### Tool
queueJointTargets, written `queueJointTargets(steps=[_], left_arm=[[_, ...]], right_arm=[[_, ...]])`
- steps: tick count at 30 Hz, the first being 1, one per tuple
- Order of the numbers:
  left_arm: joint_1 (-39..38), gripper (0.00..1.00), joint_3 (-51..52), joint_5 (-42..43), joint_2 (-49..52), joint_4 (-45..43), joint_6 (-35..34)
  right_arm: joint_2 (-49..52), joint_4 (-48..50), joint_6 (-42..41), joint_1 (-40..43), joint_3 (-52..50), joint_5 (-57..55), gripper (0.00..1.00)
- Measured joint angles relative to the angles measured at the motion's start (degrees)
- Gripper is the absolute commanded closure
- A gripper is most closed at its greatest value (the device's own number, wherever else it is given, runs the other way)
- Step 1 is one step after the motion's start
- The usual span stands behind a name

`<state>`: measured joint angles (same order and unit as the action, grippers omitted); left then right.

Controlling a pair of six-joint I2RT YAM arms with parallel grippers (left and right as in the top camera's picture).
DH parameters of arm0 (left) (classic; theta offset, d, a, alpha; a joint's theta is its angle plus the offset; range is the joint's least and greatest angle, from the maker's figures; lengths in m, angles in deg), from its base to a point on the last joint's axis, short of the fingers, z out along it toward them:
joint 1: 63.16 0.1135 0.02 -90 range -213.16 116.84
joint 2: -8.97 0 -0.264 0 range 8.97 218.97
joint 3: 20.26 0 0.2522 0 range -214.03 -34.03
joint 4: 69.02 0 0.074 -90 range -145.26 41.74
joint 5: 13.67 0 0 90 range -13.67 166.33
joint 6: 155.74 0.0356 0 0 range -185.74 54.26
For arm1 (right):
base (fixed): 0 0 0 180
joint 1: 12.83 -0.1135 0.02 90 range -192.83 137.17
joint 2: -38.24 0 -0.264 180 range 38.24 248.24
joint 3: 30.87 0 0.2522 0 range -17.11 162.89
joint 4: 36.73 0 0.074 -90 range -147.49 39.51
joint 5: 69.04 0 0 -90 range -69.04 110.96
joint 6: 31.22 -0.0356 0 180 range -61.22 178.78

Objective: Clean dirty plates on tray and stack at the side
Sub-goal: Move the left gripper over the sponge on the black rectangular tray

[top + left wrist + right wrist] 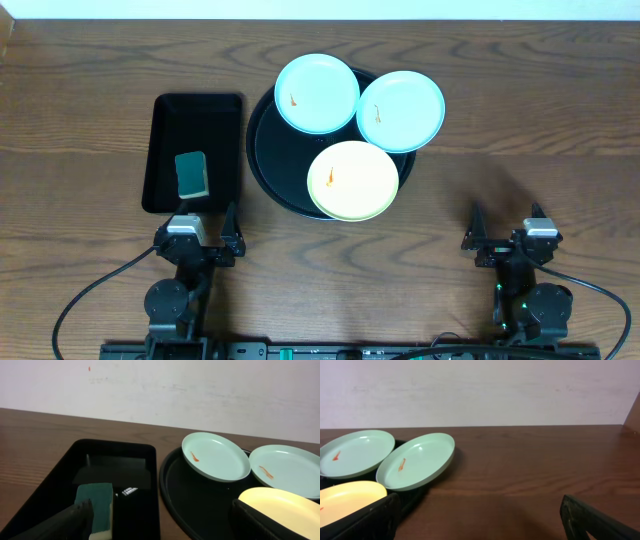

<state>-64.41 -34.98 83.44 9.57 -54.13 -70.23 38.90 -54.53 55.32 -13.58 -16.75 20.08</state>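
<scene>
Broadly, the wooden counter (80,100) carries the large round black tray (262,160) at its middle, with a smaller rectangular black tray (195,125) just to its left. All three plates sit on the round tray, crowded edge to edge: a pale turquoise plate (317,93) at the far left, a second turquoise plate (401,110) at the far right and a pale yellow plate (353,180) nearest the arms. A green sponge (192,175) lies at the near end of the rectangular tray. The outer two plates appear to ride over the raised rim, so wiping pressure near an overhanging edge could tip one, and lifting any plate may drag its neighbours. Each plate is shallow, glossy and otherwise clean, marked by one small orange smear (293,100) off its centre. The left jaws hang wide apart and empty just short of the sponge; the right jaws, equally wide and empty, wait over bare wood, well apart from the plates.
</scene>
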Motion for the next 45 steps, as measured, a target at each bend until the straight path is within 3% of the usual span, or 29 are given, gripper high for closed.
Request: queueJointTargets(steps=[21,27,34,45], left_arm=[[0.0,0.14,-0.04,0.04,0.0,0.02,-0.04],[0.0,0.14,-4.9,1.57,0.24,6.86,-2.51],[0.02,0.14,-31.76,1.84,10.58,25.64,-2.54],[0.0,0.14,-92.24,1.73,57.02,74.64,7.61]], right_arm=[[0.0,0.0,0.0,0.0,0.0,0.0,0.01],[0.02,0.0,0.0,0.0,0.0,-0.02,0.01],[0.0,0.04,0.02,0.0,0.0,0.0,0.01],[0.02,0.04,0.0,0.0,0.0,-0.02,0.01]])
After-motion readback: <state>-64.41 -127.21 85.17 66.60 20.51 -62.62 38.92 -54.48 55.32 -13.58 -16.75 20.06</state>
